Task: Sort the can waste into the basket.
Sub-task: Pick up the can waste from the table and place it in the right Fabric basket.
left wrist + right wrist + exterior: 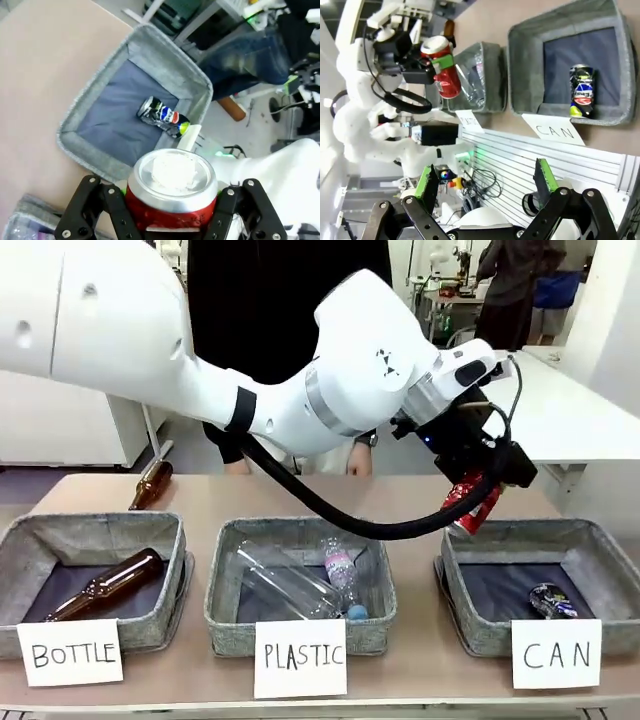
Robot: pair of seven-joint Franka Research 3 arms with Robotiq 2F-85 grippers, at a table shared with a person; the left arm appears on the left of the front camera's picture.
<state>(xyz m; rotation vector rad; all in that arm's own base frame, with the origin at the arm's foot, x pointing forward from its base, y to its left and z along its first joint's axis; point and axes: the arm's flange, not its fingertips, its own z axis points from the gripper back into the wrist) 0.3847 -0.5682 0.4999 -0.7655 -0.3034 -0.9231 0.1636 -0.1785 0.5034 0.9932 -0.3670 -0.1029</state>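
My left gripper (480,495) hangs above the far left corner of the grey basket (590,540) signed "CAN", shut on a red can (470,506). In the left wrist view the red can (172,192) sits between the fingers, silver top facing the camera, over the basket's (90,107) near rim. A dark blue can (163,116) lies on its side on the dark lining, also seen as the blue can (552,601) at the basket's front. My right gripper (487,182) stands open off the table's edge, green pads apart, looking at the basket (520,60), blue can (581,91) and red can (441,66).
The middle "PLASTIC" basket (230,610) holds clear bottles (300,580). The left "BOTTLE" basket (30,540) holds a brown bottle (105,583); another brown bottle (150,483) lies on the table behind it. A person (290,300) in black stands at the far side.
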